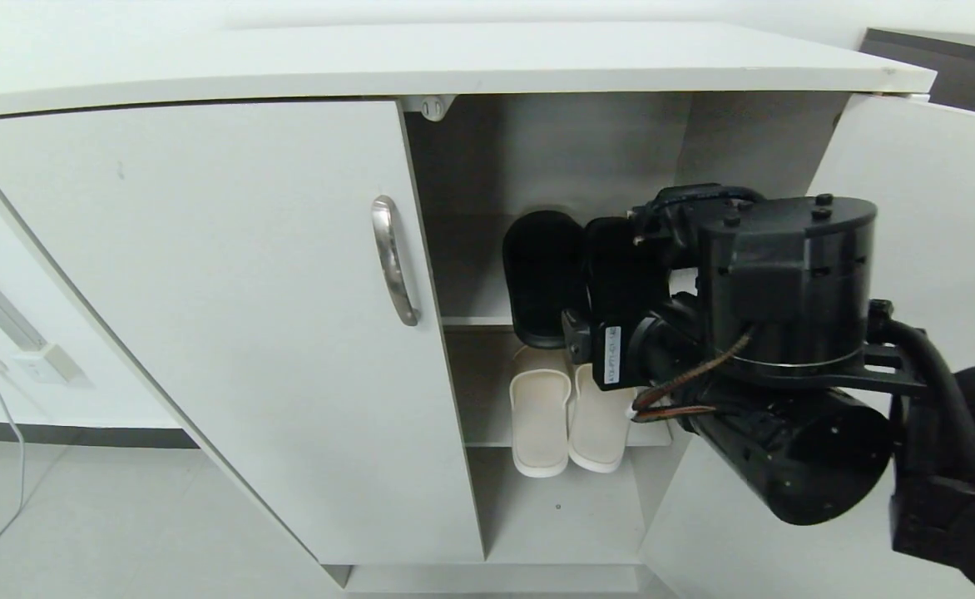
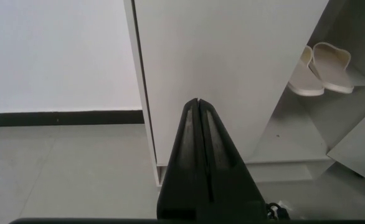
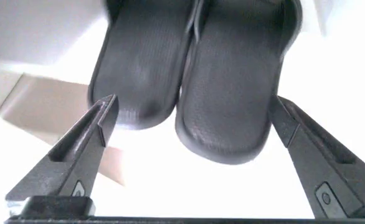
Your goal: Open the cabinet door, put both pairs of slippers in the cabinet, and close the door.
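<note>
Already, both pairs are inside the cabinet (image 1: 454,58). The black slippers (image 1: 544,279) lie side by side on the upper shelf (image 1: 475,320), heels toward the opening and reaching a little past its front edge. The white slippers (image 1: 571,416) lie side by side on the lower shelf (image 1: 487,443), their heels also poking past the edge. The right door (image 1: 928,208) stands wide open. The left door (image 1: 205,316), with its metal handle (image 1: 393,259), is shut.

The right claw (image 3: 193,107) is at the upper shelf. It is released, its two fingers spread wide, one on each outer side of the black pair's heels. The left claw (image 2: 198,109) is clenched on nothing and hangs low before the left door, near the floor (image 2: 58,168).

Judging from this, opening and loading look done or nearly so. What is left is to draw the right arm (image 1: 770,333) clear and swing the right door closed.

Some things are hard to make out. In the head view the right arm covers its own claw, much of the right-hand black slipper and the cabinet's right side. Whether the spread fingertips touch the slippers' edges cannot be told. The toes of the black pair are cut off in the right wrist view, so how deep they sit on the shelf is unclear. The right door runs off the picture's edge, its outer face turned away.
</note>
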Controlling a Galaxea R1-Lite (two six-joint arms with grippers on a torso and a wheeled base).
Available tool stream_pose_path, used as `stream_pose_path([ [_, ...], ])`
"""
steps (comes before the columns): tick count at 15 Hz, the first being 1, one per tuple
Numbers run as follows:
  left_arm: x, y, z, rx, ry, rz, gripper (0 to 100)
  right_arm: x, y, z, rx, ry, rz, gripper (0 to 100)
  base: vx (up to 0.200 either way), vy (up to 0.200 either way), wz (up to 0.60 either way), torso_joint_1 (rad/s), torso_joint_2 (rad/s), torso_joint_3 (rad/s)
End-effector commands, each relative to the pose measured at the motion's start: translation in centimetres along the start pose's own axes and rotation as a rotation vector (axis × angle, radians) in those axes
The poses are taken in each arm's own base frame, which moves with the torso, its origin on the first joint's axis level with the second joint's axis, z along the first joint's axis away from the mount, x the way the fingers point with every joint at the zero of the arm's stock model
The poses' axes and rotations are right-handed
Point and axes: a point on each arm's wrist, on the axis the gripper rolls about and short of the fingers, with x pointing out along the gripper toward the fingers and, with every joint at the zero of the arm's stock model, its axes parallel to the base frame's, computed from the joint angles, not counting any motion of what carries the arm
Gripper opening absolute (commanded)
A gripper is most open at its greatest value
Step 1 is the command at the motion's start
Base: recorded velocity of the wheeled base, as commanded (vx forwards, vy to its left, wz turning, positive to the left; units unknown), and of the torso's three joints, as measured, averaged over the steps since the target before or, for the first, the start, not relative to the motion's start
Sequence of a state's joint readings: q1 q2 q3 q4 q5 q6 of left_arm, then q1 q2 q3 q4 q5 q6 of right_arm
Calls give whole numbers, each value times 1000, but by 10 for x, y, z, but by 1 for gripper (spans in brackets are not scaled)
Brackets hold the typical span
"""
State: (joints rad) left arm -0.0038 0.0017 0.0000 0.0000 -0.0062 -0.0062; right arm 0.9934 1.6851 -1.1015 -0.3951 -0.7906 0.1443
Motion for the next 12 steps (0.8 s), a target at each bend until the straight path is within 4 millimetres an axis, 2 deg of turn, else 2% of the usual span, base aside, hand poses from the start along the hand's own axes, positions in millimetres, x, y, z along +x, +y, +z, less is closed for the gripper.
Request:
stream_pose_path([
  [1, 0, 0, 0, -1, 0, -1, 0, -12, -4, 1, -1, -4, 19, 100, 0, 0, 0, 0, 0, 0],
  [2, 0, 0, 0, 0, 0, -1, 0, -11, -1, -2, -7, 3, 27, 0, 0, 0, 0, 0, 0, 0],
  [12, 0, 0, 0, 0, 0, -1, 0, -5, 6, -17, -44, 38, 31, 0, 0, 0, 0, 0, 0, 0],
])
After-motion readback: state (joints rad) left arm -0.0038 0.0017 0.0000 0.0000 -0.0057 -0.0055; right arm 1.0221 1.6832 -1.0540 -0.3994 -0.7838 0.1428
